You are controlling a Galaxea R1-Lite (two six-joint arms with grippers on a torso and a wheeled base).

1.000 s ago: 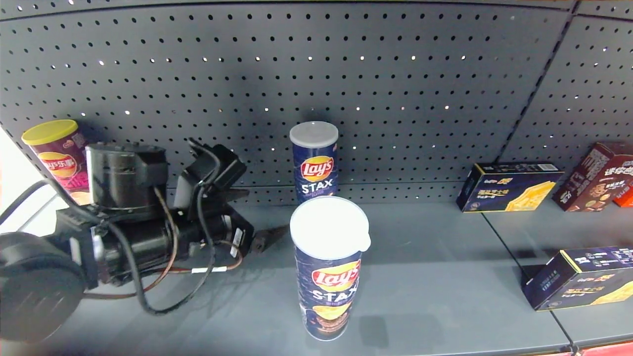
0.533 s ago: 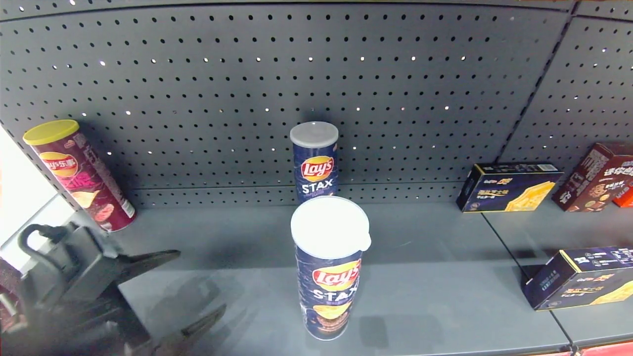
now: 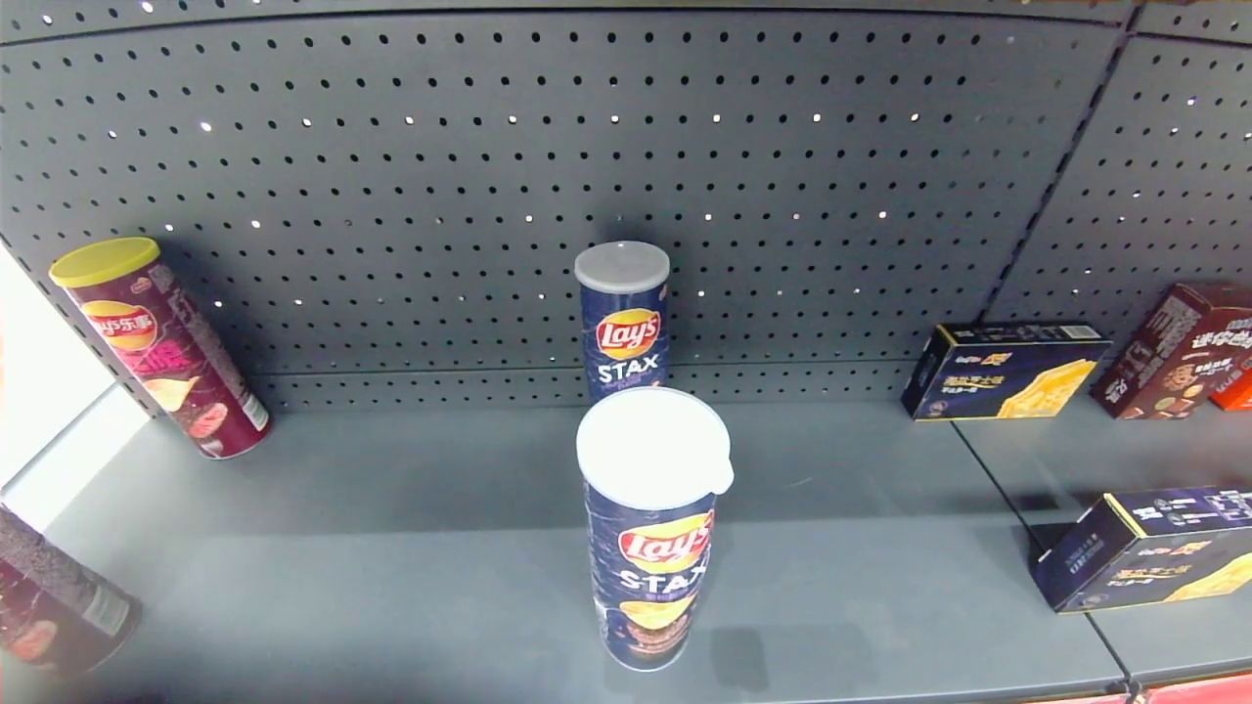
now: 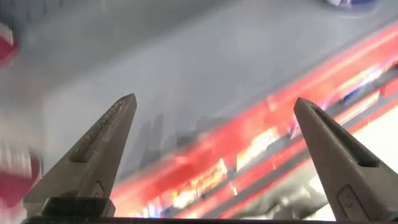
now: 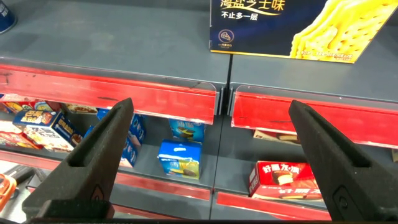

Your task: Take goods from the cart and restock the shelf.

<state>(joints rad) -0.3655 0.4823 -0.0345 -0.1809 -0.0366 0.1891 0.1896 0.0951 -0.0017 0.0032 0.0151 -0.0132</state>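
Two blue chip cans with white lids stand upright on the grey shelf (image 3: pixel 411 548), one at the front (image 3: pixel 650 577) and one at the back (image 3: pixel 624 323) against the pegboard. A maroon can with a yellow lid (image 3: pixel 161 347) stands at the back left. A second maroon can (image 3: pixel 49 611) shows at the front left corner, cut by the picture's edge. My left gripper (image 4: pixel 214 99) is open and holds nothing, over the shelf's front edge and its red strip (image 4: pixel 249 143). My right gripper (image 5: pixel 211 102) is open and holds nothing, in front of a red shelf strip (image 5: pixel 124 87).
Dark blue snack boxes (image 3: pixel 1003 370) (image 3: pixel 1144 552) and a brown-red box (image 3: pixel 1179 352) lie on the shelf's right part. In the right wrist view a dark blue box (image 5: pixel 292 28) lies near the shelf edge, and the lower shelf holds small packs (image 5: pixel 179 158) (image 5: pixel 283 177).
My left arm has drawn back from the shelf toward the lower left and out of the head view. The maroon cans it covered now show. The cans have not moved.
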